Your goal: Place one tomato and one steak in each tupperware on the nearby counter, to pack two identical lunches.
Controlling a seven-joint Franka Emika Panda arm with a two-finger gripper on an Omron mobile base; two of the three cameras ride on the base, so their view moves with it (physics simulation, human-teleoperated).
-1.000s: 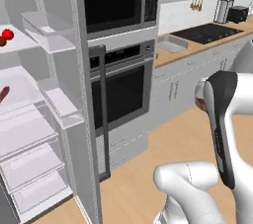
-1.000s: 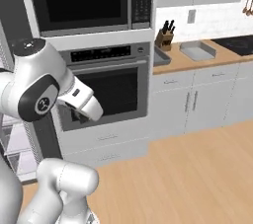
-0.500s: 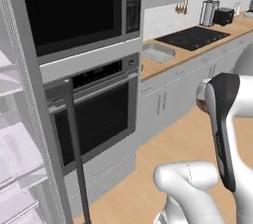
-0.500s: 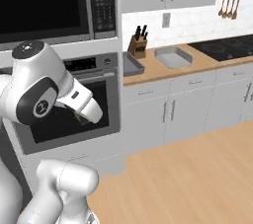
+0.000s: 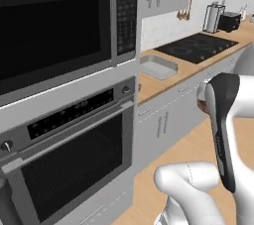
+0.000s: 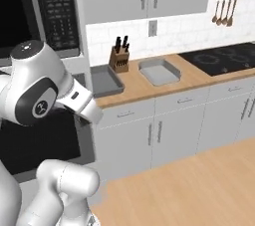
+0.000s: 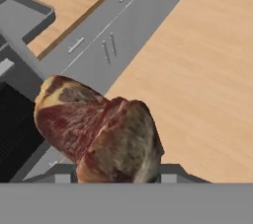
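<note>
In the hand view, a raw steak (image 7: 99, 131) sits low in the frame, clenched in the gripper (image 7: 116, 176), whose finger tips show on either side of the meat. Beyond it lie the wood floor (image 7: 207, 70) and grey cabinet fronts (image 7: 113, 30). In the right base view, the counter (image 6: 149, 88) crosses mid-frame; 2 grey tupperware trays rest on it, 1 (image 6: 105, 81) at its left end, 1 (image 6: 159, 71) right of the knife block (image 6: 119, 58). A black cooktop (image 6: 224, 58) lies at right.
</note>
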